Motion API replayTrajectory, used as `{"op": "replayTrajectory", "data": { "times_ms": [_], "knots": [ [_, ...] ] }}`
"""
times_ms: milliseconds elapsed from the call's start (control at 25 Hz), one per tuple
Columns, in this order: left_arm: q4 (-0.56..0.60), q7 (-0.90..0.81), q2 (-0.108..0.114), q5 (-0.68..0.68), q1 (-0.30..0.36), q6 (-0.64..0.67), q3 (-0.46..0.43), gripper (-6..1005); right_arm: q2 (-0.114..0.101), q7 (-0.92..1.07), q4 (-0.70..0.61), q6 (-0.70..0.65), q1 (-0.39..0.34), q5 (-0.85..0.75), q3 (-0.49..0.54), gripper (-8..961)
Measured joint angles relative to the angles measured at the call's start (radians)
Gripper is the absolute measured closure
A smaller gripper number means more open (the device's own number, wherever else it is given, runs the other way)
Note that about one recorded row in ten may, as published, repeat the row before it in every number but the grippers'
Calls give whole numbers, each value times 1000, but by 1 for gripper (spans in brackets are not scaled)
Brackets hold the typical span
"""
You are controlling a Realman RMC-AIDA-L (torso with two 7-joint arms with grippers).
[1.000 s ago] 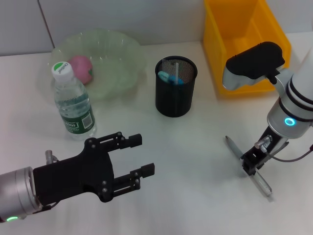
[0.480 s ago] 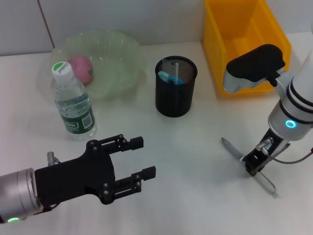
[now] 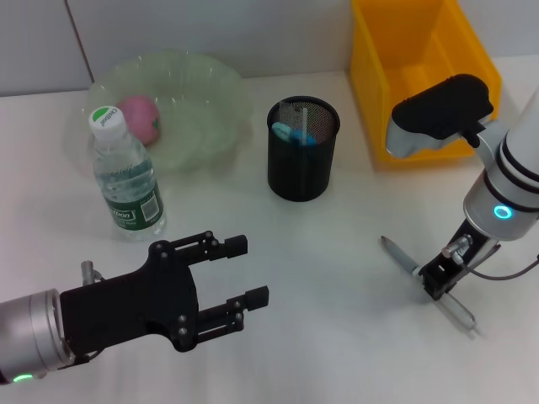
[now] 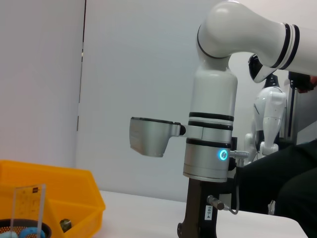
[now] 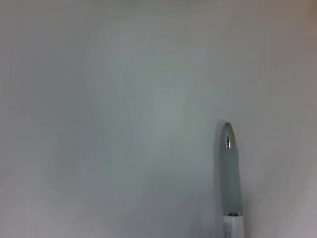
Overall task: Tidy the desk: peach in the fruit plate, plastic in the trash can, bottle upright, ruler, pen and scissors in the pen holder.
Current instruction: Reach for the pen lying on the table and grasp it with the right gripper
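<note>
My right gripper (image 3: 437, 283) is low over the table at the right, shut on the grey pen (image 3: 401, 257), which lies slanted under it. The right wrist view shows the pen's tip (image 5: 230, 173) over the white table. My left gripper (image 3: 251, 270) hovers open and empty at the front left. The pink peach (image 3: 140, 117) lies in the green fruit plate (image 3: 210, 80). Beside it the bottle (image 3: 126, 179) stands upright. The black pen holder (image 3: 302, 164) holds the blue-handled scissors (image 3: 300, 135) and a clear ruler (image 3: 290, 110). The yellow trash can (image 3: 418, 63) is at the back right. No plastic waste shows on the table.
The left wrist view looks across at the right arm (image 4: 209, 148), with the yellow trash can (image 4: 54, 198) and the ruler (image 4: 27, 203) low beside it. White table (image 3: 337, 337) lies between the two grippers.
The right gripper has closed a little more, and the pen has swung a little with it. The left arm stayed still.
</note>
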Motion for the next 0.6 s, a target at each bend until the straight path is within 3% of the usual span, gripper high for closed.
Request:
{"op": "replayTrajectory", "data": {
  "times_ms": [360,600],
  "knots": [
    [0,0,0,0,0,1,0,361,0,-8,-18,-3,-10,7,9,833],
    [1,0,0,0,0,2,0,361,0,-13,-27,-6,-11,10,19,951]
  ]
}}
